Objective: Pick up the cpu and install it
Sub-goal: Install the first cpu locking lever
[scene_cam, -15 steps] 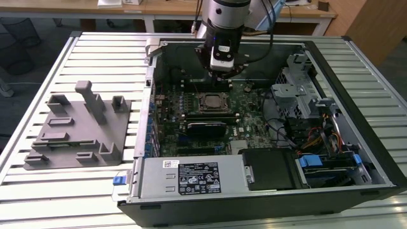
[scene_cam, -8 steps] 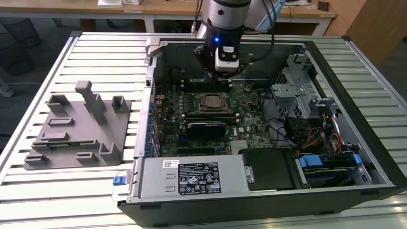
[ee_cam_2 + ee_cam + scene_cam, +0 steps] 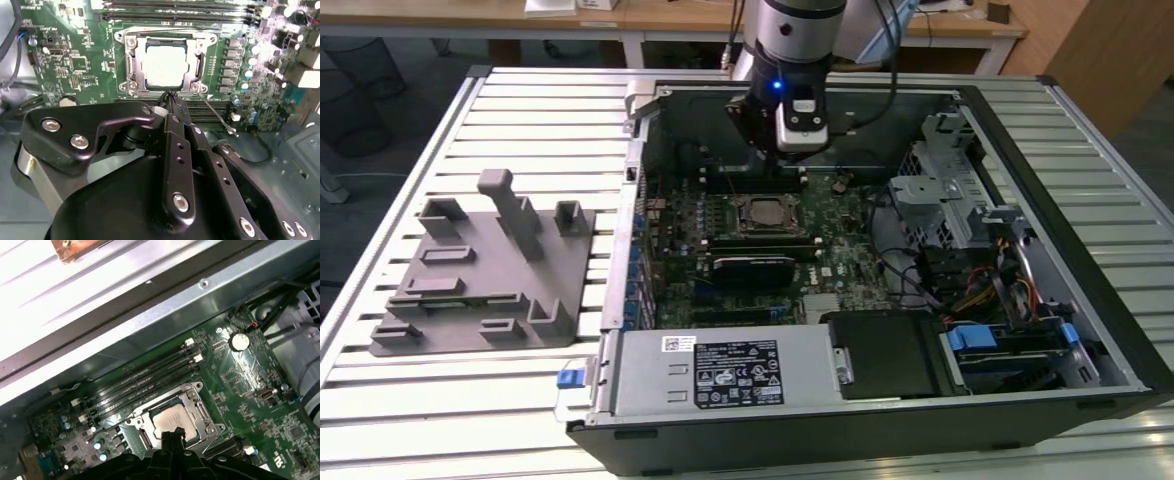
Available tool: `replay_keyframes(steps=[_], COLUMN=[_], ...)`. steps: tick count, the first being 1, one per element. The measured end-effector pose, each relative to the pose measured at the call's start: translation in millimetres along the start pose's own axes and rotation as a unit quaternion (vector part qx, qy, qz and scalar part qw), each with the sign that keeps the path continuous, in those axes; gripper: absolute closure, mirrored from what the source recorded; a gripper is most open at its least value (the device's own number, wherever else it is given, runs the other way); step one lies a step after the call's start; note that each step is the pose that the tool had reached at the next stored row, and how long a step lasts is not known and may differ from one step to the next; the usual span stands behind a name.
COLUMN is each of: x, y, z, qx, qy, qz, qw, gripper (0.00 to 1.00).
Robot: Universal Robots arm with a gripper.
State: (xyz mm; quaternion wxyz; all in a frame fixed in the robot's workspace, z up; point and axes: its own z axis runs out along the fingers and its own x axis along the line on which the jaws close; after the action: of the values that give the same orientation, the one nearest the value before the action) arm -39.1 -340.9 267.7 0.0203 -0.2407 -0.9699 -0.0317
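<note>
One cpu (image 3: 166,64) seated in socket (image 3: 131,67) | one tool (image 3: 172,100) above, empty

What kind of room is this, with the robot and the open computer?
Probably a robot lab or workshop. An open computer case lies on a slatted metal table, a robot arm reaches into it above the cpu, and wooden desks stand behind.
</note>
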Motion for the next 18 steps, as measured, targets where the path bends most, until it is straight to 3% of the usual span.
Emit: replay_keyframes(steps=[6, 10, 12, 15, 18], x=[0.0, -0.1, -0.1, -0.1, -0.1], y=[-0.1, -0.2, -0.2, -0.2, -0.3], z=[0.6, 1.5, 1.8, 1.9, 2.8], qx=[-0.0064, -0.0048, -0.0004, 0.0126, 0.0141], qy=[-0.0149, -0.0135, -0.0143, -0.0189, -0.0181], qz=[-0.024, -0.058, -0.073, -0.088, -0.114], qw=[0.9996, 0.9982, 0.9972, 0.9959, 0.9932], gripper=[0.89, 0.89, 0.89, 0.89, 0.89])
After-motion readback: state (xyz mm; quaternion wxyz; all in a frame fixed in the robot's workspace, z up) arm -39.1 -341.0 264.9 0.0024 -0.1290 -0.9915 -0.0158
